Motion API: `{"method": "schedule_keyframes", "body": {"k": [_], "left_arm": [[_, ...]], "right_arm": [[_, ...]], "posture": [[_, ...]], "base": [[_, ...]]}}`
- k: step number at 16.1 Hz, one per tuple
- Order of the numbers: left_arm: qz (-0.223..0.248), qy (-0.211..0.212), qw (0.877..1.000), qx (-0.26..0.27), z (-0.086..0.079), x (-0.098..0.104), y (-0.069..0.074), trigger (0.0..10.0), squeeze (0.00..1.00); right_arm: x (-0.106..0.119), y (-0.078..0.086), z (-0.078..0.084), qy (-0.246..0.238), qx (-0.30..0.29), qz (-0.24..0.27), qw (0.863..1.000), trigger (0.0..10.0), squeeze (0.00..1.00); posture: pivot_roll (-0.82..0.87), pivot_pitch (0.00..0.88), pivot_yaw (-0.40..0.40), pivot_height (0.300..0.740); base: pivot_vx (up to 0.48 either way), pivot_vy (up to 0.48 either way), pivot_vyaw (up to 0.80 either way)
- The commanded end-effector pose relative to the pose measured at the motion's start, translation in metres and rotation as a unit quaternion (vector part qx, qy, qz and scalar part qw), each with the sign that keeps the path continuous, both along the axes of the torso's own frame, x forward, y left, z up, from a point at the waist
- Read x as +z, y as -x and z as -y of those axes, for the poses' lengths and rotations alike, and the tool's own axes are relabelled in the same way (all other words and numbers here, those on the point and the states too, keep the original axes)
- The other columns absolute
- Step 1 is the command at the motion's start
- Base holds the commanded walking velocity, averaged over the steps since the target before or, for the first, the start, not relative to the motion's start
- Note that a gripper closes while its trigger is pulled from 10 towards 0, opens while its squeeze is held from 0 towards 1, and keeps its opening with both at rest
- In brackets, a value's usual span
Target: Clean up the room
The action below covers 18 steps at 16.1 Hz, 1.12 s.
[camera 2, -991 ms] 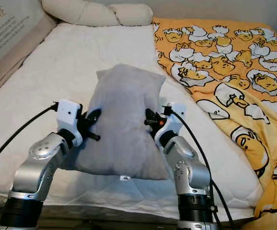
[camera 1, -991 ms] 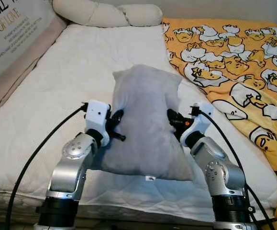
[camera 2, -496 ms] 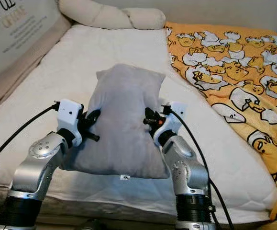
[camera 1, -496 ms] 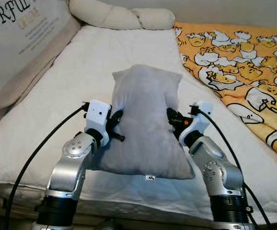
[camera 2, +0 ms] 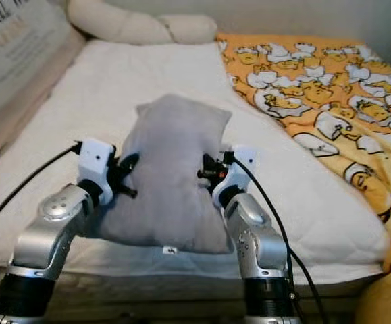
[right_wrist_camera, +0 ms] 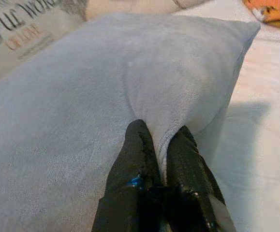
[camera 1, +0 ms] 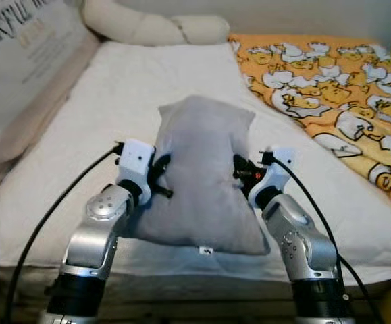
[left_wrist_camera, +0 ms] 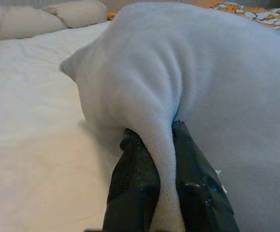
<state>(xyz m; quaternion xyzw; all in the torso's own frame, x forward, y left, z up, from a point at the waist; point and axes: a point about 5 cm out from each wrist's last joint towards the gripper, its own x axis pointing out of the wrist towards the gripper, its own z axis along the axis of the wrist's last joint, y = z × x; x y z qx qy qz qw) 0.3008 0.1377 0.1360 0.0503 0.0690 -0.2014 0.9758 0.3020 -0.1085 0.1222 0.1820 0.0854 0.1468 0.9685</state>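
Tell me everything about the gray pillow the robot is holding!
The gray pillow is soft, plush-looking and plump, with pointed corners and a small tag at its near edge. It stands tilted over the white mattress, near the bed's front edge. The left gripper pinches a fold on one side, the right gripper on the other.

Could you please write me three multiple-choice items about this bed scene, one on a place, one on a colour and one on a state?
1. Where is the yellow patterned blanket?
A. on the bed's right side
B. on the bed's left side
C. folded under the grey pillow

2. What colour is the pillow that the robot is gripping?
A. orange
B. grey
C. green

3. How do the left gripper and right gripper stand?
A. both open
B. one open
C. both shut on a fold of the pillow

Answers: 1 A, it covers the white mattress on the right. 2 B, its fabric is plain grey. 3 C, each wrist view shows fingers pinching fabric.
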Motion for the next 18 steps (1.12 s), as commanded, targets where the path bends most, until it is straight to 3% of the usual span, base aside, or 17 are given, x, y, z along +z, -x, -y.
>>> {"method": "schedule_keyframes", "body": {"k": [1, 16, 18], "left_arm": [[0.012, 0.004, 1.000, -0.004, 0.0039, 0.0069, -0.0013, 10.0, 0.00], [0.005, -0.009, 1.000, -0.009, 0.0028, 0.0046, -0.0020, 10.0, 0.00], [0.007, -0.001, 1.000, -0.002, 0.0030, 0.0069, -0.0024, 10.0, 0.00]], "right_arm": [[0.0072, -0.0005, 0.0071, 0.004, -0.016, 0.024, 1.000, 10.0, 0.00], [0.0000, -0.0018, 0.0026, -0.009, -0.011, 0.016, 1.000, 10.0, 0.00], [-0.0015, -0.0012, 0.0036, -0.012, -0.017, 0.007, 1.000, 10.0, 0.00]], "posture": [[-0.03, 0.000, 0.010, 0.740], [-0.03, 0.000, 0.028, 0.740], [-0.03, 0.000, 0.030, 0.740]], "base": [[0.000, 0.349, 0.00], [0.000, 0.350, 0.00], [0.000, 0.000, 0.00]]}}
